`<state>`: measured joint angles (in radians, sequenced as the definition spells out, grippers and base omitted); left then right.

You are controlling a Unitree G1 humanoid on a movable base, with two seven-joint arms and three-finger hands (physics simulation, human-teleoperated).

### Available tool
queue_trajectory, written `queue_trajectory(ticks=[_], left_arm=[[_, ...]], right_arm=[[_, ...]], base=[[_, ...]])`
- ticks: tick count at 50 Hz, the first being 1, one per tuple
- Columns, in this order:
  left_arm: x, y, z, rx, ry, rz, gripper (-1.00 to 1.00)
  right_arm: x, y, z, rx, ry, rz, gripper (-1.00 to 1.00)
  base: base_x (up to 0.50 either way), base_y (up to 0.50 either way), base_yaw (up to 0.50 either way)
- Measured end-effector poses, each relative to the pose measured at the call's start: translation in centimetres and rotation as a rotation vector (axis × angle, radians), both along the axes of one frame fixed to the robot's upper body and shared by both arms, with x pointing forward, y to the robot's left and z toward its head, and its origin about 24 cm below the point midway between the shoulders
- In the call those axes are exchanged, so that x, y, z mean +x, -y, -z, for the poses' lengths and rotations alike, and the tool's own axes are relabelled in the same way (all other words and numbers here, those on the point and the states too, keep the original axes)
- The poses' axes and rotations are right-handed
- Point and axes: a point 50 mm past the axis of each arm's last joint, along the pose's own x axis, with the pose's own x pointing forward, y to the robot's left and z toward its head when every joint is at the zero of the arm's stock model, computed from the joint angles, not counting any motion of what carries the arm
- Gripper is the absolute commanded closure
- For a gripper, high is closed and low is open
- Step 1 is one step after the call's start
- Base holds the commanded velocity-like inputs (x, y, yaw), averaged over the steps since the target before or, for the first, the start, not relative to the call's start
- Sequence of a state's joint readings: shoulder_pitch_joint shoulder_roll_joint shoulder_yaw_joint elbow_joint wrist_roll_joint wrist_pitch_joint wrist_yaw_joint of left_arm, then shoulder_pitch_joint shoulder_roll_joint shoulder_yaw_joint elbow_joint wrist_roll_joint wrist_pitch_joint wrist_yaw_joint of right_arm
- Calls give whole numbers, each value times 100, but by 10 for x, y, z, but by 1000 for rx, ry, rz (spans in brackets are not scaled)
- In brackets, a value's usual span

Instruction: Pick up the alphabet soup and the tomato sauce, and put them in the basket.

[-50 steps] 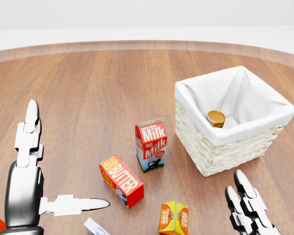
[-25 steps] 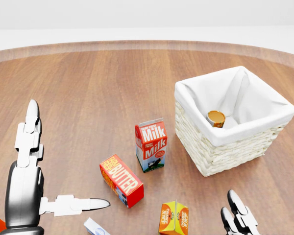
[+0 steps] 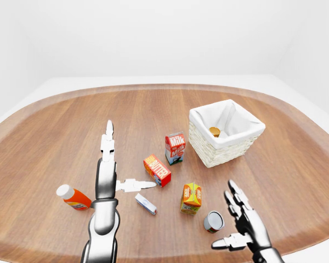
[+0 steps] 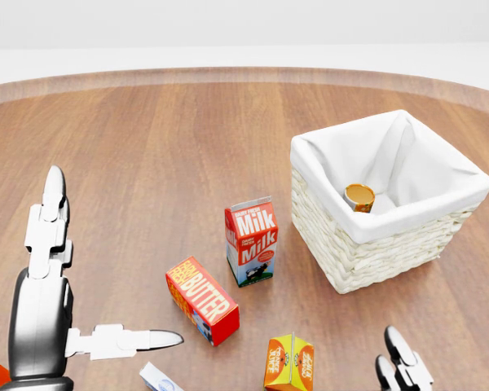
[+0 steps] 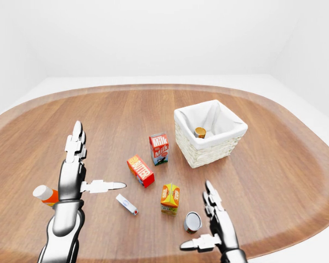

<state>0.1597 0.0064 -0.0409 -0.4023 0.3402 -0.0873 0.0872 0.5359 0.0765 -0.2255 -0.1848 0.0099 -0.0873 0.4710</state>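
In the left-eye view, your left hand (image 3: pixel 106 172) is hovering with fingers spread apart over the table (image 3: pixel 55 131), gripping nothing. Your right hand (image 3: pixel 245 224) is also splayed wide, empty, with a can (image 3: pixel 213 221) standing upright just at its nine o'clock. The basket (image 3: pixel 226 143) is sitting at two o'clock from the milk carton (image 3: pixel 175 148), holding another can (image 3: pixel 214 131).

In the head view, only your right fingertips (image 4: pixel 401 364) are showing at the bottom edge.

In the right-eye view, the butter box (image 5: pixel 141 170) is lying between your thumb and the milk
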Motion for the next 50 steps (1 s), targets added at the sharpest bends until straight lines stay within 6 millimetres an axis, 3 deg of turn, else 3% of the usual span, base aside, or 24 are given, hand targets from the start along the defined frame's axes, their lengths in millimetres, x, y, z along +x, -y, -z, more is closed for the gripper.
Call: queue_trajectory(ticks=[50], left_arm=[[0,0,-1,0,2,1,-100]], right_arm=[[-3,6,32,-52,-148,25,-100]], base=[[0,0,0]])
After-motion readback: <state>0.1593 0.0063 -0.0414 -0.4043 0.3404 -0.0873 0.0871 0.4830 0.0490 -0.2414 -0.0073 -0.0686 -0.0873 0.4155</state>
